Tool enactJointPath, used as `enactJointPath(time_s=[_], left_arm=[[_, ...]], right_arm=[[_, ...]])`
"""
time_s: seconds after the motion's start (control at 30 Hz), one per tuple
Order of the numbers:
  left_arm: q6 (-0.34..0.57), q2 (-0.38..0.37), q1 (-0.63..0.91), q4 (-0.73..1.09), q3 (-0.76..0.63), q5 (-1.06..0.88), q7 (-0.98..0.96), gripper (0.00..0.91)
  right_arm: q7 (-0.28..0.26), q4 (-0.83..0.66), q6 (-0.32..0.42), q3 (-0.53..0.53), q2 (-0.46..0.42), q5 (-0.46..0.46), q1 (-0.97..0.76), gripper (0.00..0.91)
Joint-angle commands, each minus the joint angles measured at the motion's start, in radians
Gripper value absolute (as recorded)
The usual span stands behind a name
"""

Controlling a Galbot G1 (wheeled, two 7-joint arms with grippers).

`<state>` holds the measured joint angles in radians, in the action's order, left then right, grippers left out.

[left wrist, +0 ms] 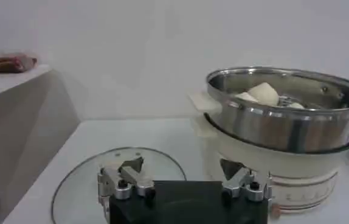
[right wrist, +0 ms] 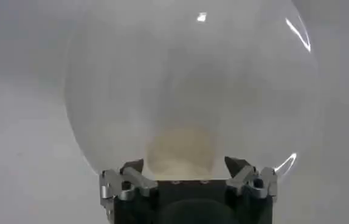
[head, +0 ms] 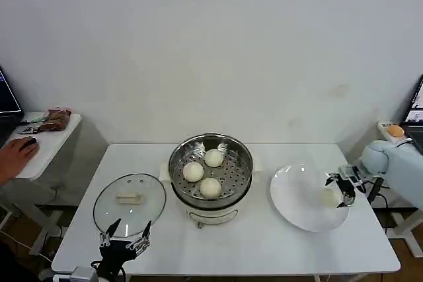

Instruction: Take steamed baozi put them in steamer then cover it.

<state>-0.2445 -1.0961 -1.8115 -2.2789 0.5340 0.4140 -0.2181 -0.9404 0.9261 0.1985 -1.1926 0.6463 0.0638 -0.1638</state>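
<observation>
Right tool (head: 336, 192) spread wide around the last baozi (head: 328, 197) at the plate's (head: 297, 203) 3 o'clock edge; an off-centre pinch could roll it away. Left tool (head: 125, 234) hangs open by the cover (head: 129, 201)

we see the left tool (head: 125, 236) cut off by the near edge of the head view, its arm out of frame. the right tool (head: 338, 187) covers part of the last baozi (head: 328, 197) on the plate (head: 297, 196); in the right wrist view that bun is a blur. in the left wrist view the steamer (left wrist: 287, 115) wall hides most of the buns inside.
</observation>
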Motion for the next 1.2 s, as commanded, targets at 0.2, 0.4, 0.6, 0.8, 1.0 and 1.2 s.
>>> enactJointPath(time_s=[0.2, 0.4, 0.6, 0.8, 1.0, 1.2], left_arm=[[0.0, 0.001, 0.002, -0.001, -0.002, -0.001, 0.0, 0.907], [0.0, 0.0, 0.0, -0.002, 0.0, -0.001, 0.0, 0.907], [0.001, 0.004, -0.004, -0.004, 0.002, -0.001, -0.001, 0.907], [0.0, 0.004, -0.005, -0.008, -0.001, -0.002, -0.003, 0.907], [-0.001, 0.005, -0.008, -0.017, -0.003, -0.001, -0.004, 0.907], [-0.001, 0.005, -0.012, -0.019, -0.008, -0.003, -0.005, 0.907]], right_arm=[[0.009, -0.014, 0.019, 0.029, 0.008, -0.001, 0.026, 0.655], [0.005, -0.009, 0.032, 0.029, 0.0, 0.002, 0.023, 0.655], [-0.002, 0.063, 0.04, -0.037, -0.045, 0.04, -0.061, 0.665], [-0.003, 0.179, 0.029, -0.16, -0.086, 0.1, -0.207, 0.665], [0.024, 0.322, -0.031, -0.307, -0.096, 0.238, -0.395, 0.665], [0.064, 0.422, -0.113, -0.443, -0.03, 0.409, -0.554, 0.675]])
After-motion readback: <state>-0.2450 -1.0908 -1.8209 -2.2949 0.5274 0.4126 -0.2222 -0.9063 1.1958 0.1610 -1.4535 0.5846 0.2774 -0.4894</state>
